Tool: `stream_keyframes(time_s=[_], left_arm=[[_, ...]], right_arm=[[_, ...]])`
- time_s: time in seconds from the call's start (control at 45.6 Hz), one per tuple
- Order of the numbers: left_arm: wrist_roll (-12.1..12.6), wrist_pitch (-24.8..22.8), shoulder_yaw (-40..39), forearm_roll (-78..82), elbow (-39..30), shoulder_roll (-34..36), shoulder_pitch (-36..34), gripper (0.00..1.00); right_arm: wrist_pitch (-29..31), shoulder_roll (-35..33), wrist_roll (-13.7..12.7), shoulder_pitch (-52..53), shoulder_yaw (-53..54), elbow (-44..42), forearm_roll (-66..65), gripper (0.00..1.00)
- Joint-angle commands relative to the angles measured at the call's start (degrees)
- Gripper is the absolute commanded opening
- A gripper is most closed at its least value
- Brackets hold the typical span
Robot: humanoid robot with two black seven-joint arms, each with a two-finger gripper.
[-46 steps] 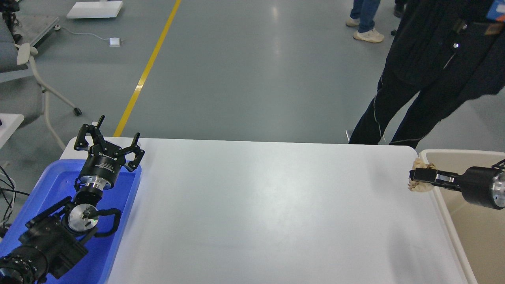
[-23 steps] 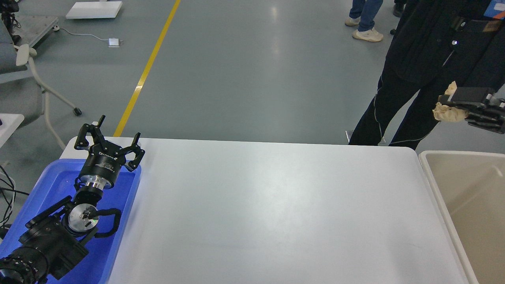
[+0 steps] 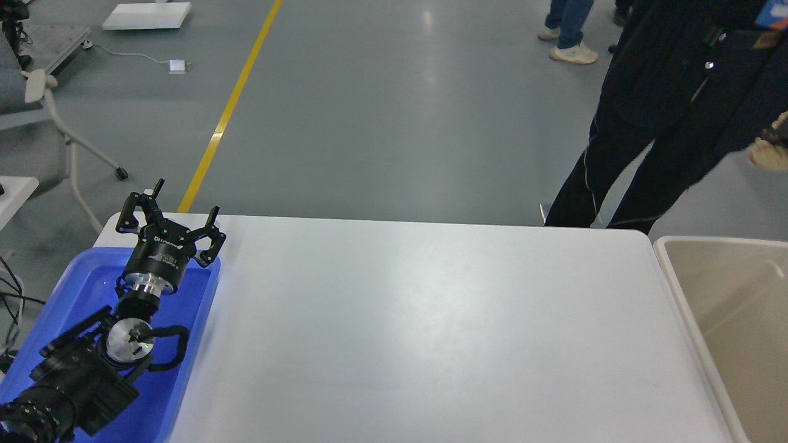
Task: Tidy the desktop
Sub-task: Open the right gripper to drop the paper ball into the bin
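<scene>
Two end effectors: left [image 3: 167,226] splayed, empty, 9 o'clock; right [image 3: 777,130] grip indiscernible, 3 o'clock; release wad [image 3: 769,157] over bin [image 3: 677,283], clear of desk [image 3: 431,326].

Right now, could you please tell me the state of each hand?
Left hand: open, holding nothing, above the blue tray.
Right hand: barely visible at the frame's edge with a beige wad; state cannot be told.

The table [image 3: 431,332] looks smooth, white and faintly glossy. The left tray [image 3: 80,289] is shiny blue plastic; the right bin [image 3: 726,289] matt beige plastic.
</scene>
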Motion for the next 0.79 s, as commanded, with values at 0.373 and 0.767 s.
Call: stream_keyframes(time_s=[0.373,0.767], left_arm=[[0.0,0.1,0.0,0.0,0.0,0.0,0.0,1.0],[0.0,0.0,0.0,-0.1,0.1,0.0,0.0,1.0]], right_arm=[[-14.2,17.4,-14.2,-11.4,-3.1,-26.7,5.1,0.0],[-22.6,21.7,-18.1,-20.3,-3.6,-27.3,10.6,0.0]])
